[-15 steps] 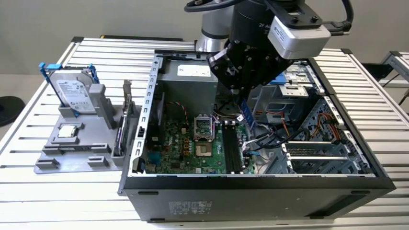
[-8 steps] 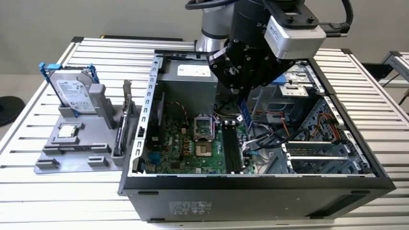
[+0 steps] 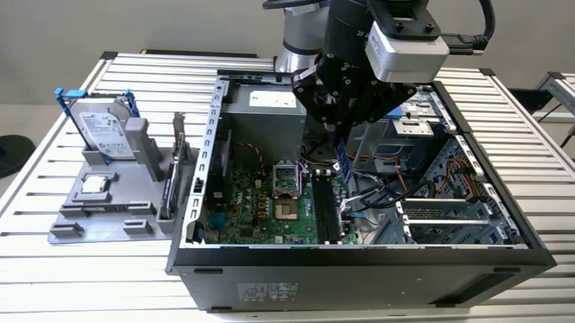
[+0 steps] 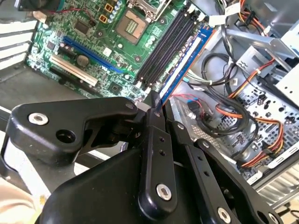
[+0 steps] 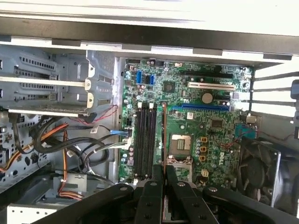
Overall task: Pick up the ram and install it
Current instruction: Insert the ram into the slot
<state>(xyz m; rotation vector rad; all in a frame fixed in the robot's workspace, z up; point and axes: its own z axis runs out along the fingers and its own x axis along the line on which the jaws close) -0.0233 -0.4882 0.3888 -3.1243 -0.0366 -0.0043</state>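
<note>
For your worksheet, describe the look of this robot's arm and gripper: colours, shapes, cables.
The gripper is matt black, built of flat linked bars with silver screws. The arm above is a silver-grey cylinder. A pale grey camera box with a black cable rides at the wrist.

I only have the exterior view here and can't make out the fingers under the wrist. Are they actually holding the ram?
Observer: Yes. In the second wrist view the fingers are shut on one end of the ram.
Operator: Is it seated in a slot?
Observer: No. In the first wrist view the ram shows edge-on, parallel to the black slots but beside them, toward the processor socket.
Operator: Any slot already filled?
Observer: None that I can see; in both wrist views they look empty.
</note>
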